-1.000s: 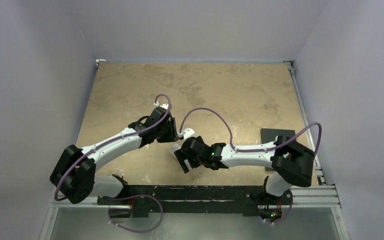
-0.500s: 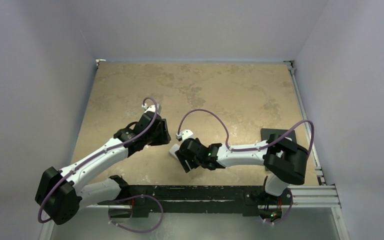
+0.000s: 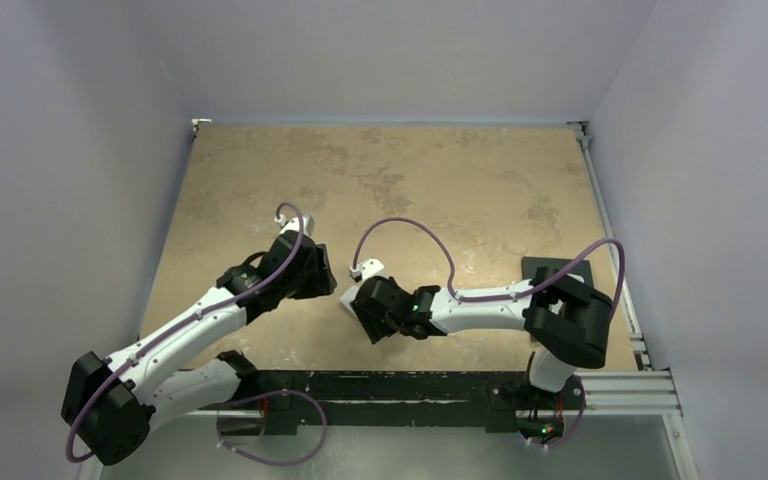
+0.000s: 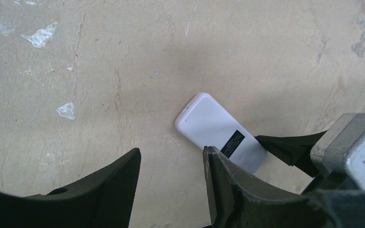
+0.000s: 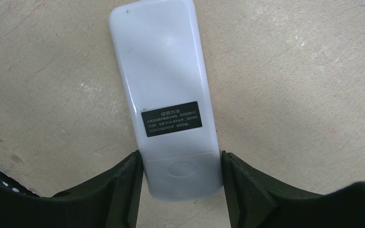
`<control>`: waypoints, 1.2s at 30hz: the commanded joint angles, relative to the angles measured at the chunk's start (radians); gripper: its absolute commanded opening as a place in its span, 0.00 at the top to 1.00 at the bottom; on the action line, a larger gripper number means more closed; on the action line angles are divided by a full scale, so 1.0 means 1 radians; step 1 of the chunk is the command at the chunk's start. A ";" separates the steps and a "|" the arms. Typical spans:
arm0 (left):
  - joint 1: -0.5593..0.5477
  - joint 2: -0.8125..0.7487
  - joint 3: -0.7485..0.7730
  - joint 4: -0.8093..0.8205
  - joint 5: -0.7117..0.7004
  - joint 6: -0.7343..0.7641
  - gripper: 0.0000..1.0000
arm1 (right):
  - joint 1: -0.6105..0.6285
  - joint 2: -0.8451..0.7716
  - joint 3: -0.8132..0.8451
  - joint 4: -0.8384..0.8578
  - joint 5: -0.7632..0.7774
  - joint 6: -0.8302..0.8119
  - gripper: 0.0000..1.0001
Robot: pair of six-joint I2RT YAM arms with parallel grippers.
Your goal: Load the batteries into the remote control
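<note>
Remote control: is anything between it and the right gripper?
Nothing visible. The right gripper has one finger on either side of the remote control, which lies back up on the table.

The remote control (image 5: 164, 80) is white on its back. It has a small black label (image 5: 171, 118) with tiny white writing. The tabletop (image 3: 440, 170) is sandy tan with darker brown blotches, thin crack lines and a few white flecks. The left gripper (image 4: 171, 156) and the right gripper (image 5: 180, 159) are black, with fine ridges on the fingers. The left arm (image 3: 185, 325) and the right arm (image 3: 485, 308) are white with black joints. Purple cables (image 3: 410, 225) loop over them. A tiny green light (image 3: 417, 297) glows on the right arm. A dark grey square (image 3: 535, 268) sits by the tabletop's right edge. The rail (image 3: 390, 385) at the near edge is black with white scuffs. The walls (image 3: 380, 60) are pale lilac-grey.
</note>
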 commanded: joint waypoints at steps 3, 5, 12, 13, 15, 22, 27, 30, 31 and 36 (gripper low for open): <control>-0.002 -0.034 -0.025 0.025 0.044 -0.014 0.44 | -0.001 -0.084 -0.001 -0.026 -0.010 0.032 0.84; -0.002 -0.036 -0.032 0.036 0.067 -0.013 0.43 | -0.001 -0.119 -0.018 -0.020 -0.019 0.037 0.91; -0.001 -0.062 -0.069 0.117 0.154 -0.022 0.30 | -0.009 -0.241 -0.069 -0.015 -0.068 0.066 1.00; -0.001 -0.065 -0.073 0.130 0.179 -0.025 0.29 | -0.017 -0.263 -0.077 -0.012 -0.083 0.073 1.00; 0.002 -0.065 -0.083 0.163 0.217 -0.033 0.26 | -0.045 -0.316 -0.099 -0.003 -0.122 0.084 1.00; 0.077 -0.052 -0.107 0.298 0.409 -0.051 0.24 | -0.153 -0.465 -0.169 0.029 -0.281 0.106 1.00; 0.119 -0.039 -0.124 0.404 0.553 -0.090 0.24 | -0.221 -0.527 -0.212 0.067 -0.368 0.121 1.00; 0.141 -0.043 -0.151 0.504 0.638 -0.132 0.24 | -0.252 -0.551 -0.237 0.114 -0.434 0.140 1.00; 0.146 -0.049 -0.161 0.520 0.661 -0.144 0.24 | -0.264 -0.562 -0.248 0.136 -0.459 0.152 1.00; 0.171 -0.098 -0.201 0.642 0.736 -0.185 0.24 | -0.323 -0.618 -0.300 0.266 -0.591 0.224 1.00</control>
